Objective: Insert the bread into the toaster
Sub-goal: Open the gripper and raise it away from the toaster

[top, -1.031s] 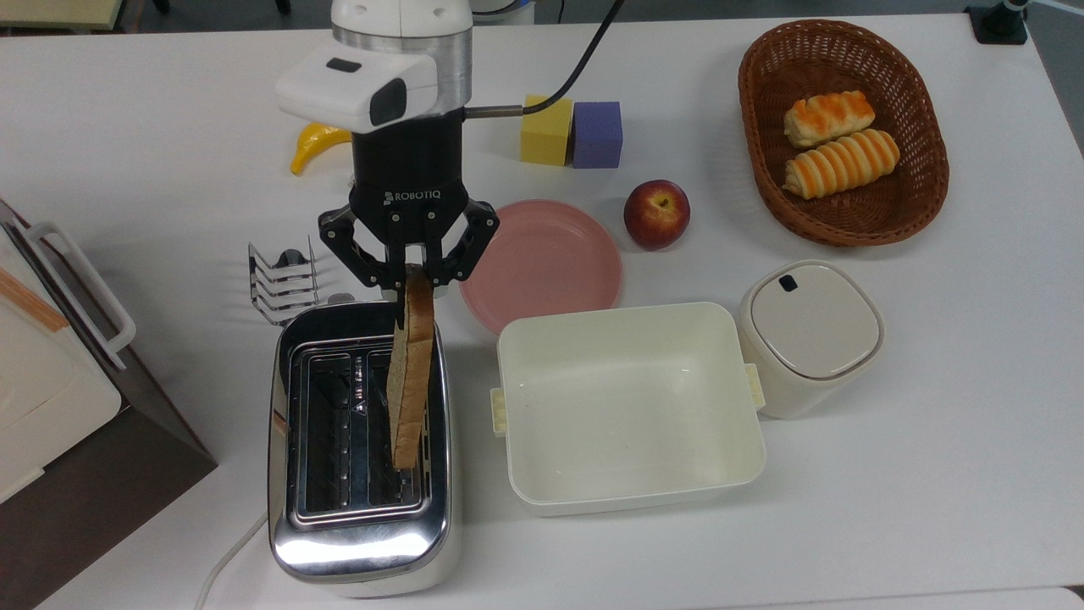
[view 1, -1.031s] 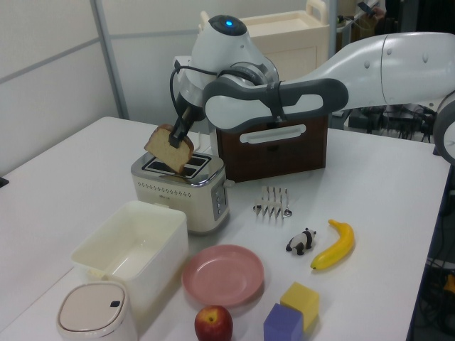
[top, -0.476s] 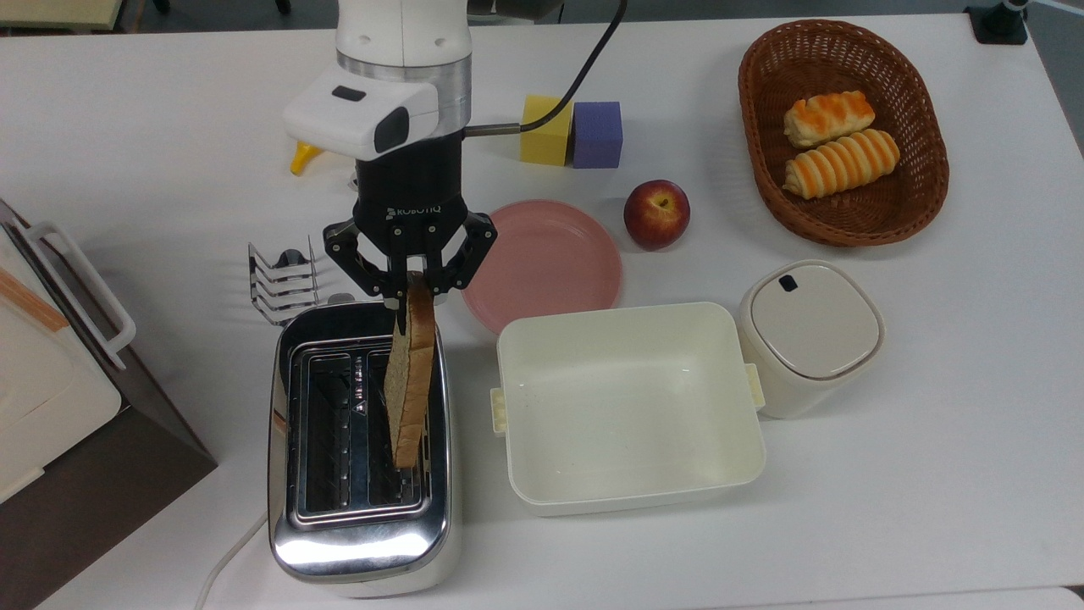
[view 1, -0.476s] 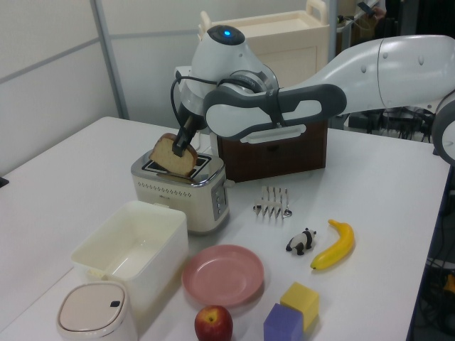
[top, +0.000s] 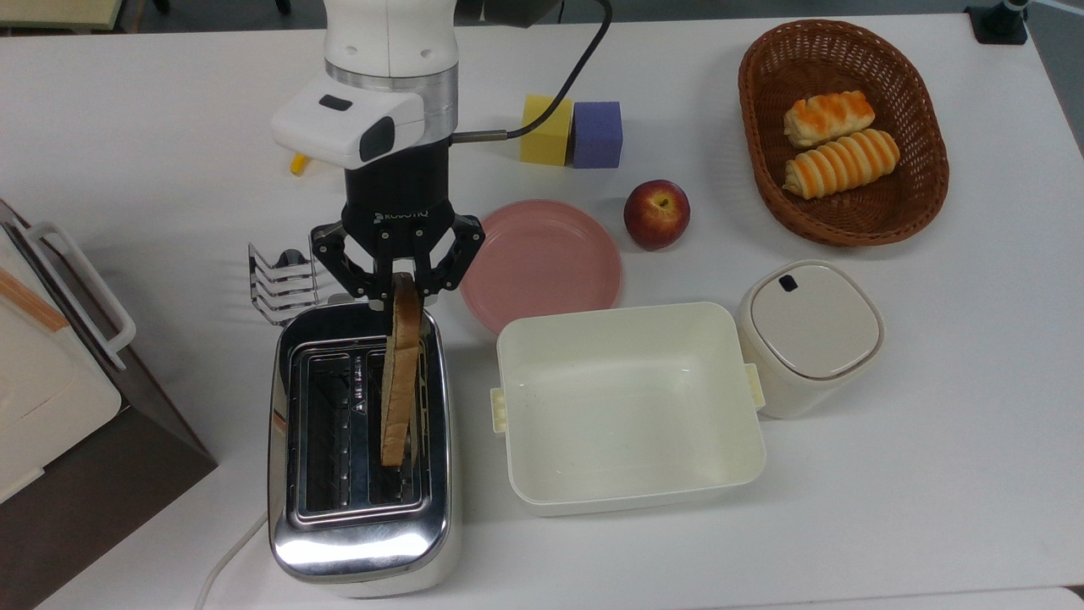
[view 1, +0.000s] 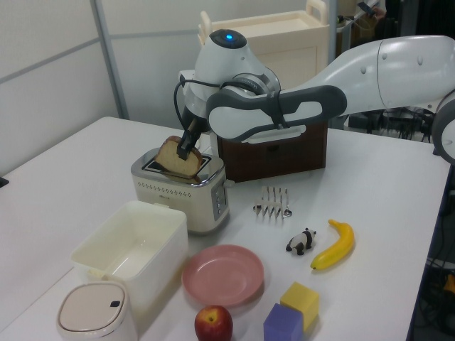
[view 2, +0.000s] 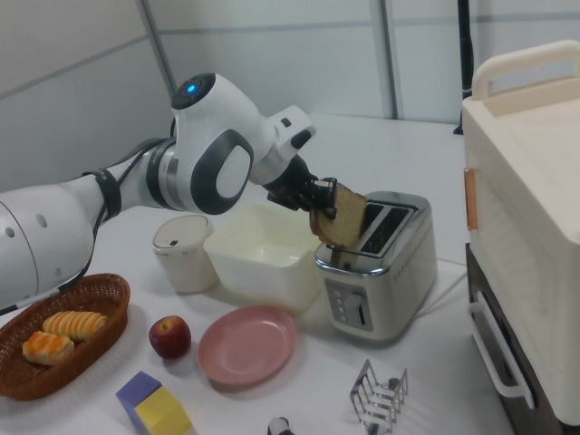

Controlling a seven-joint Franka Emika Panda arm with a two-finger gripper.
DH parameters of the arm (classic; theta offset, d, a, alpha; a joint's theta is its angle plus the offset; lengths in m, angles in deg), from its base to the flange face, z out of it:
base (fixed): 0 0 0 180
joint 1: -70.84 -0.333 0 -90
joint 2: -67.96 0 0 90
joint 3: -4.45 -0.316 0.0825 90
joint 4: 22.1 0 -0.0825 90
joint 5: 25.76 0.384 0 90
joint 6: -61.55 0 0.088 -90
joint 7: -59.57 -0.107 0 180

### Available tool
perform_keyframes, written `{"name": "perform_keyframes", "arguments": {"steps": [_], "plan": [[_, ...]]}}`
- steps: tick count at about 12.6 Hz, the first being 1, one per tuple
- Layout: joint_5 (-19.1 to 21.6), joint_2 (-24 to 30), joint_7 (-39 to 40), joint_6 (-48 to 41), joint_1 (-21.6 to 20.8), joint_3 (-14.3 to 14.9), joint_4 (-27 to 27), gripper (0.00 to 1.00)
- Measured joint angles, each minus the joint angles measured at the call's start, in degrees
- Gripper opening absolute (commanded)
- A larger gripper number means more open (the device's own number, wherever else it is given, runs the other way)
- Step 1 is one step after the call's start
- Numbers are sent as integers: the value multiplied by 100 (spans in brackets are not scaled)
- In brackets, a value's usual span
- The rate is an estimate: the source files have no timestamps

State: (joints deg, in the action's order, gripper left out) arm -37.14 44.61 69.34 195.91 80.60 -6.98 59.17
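A brown slice of bread (top: 400,373) (view 1: 179,156) (view 2: 342,221) hangs edge-down and tilted, its lower corner dipping into a slot of the chrome toaster (top: 360,542) (view 1: 178,192) (view 2: 399,272); in the top view this is the right slot. My gripper (top: 398,286) (view 1: 188,148) (view 2: 324,203) is opening around the slice's upper end, just above the toaster's end nearest the wire rack.
A wire toast rack (top: 282,284) stands beside the toaster, with a pink plate (top: 542,263) and white tub (top: 627,407) alongside. Farther off are an apple (top: 656,213), lidded white jar (top: 809,335), foam cubes (top: 572,131), basket (top: 762,169) with rolls, a banana (view 1: 335,245) and a cabinet (view 2: 526,254).
The gripper has come lower and shifted slightly toward the top view's left, carrying the bread from above the toaster down until its lower edge enters the slot.
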Motion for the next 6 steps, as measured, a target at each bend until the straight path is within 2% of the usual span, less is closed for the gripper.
{"name": "perform_keyframes", "arguments": {"steps": [6], "plan": [[0,0,0,0,61,6,6,100]]}}
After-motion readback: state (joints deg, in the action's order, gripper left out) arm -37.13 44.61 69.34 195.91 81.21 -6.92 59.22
